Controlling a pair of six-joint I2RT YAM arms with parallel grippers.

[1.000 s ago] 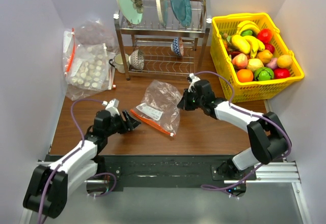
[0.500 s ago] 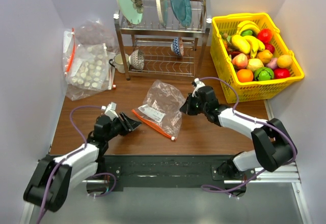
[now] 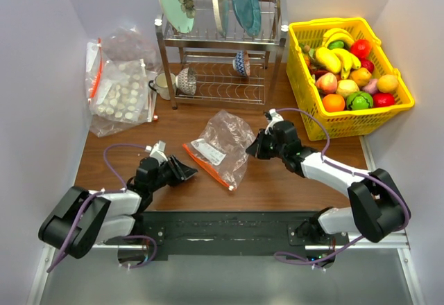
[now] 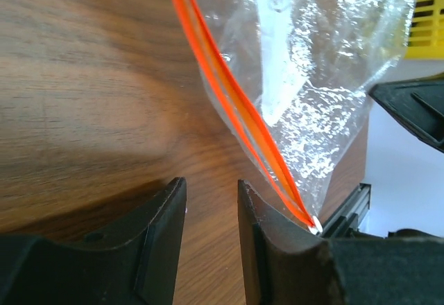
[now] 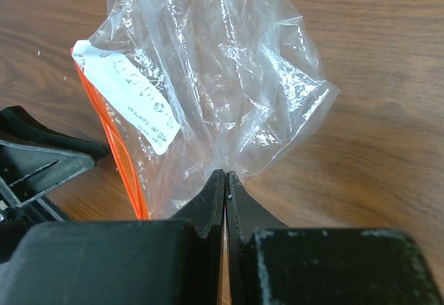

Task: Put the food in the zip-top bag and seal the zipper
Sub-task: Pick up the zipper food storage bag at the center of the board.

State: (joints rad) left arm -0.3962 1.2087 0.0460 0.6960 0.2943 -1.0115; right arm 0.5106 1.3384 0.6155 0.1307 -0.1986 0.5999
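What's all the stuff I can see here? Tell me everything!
zip-top bag: one, clear, middle of the table
zipper: one, orange-red, bag's near-left edge
toy fruit: many, mixed colours, in the basket
basket: one, yellow, far right
dish rack: one, silver, at the back
plates: three, pale green, white, teal, in the rack
bowls: two, patterned, rack's lower shelf
mug: one, white, left of the rack
bags of white lumps: a pile, clear, far left
table: one, brown wood
left pincer: one, black, open, beside the zipper
right pincer: one, black, shut on the zip-top bag
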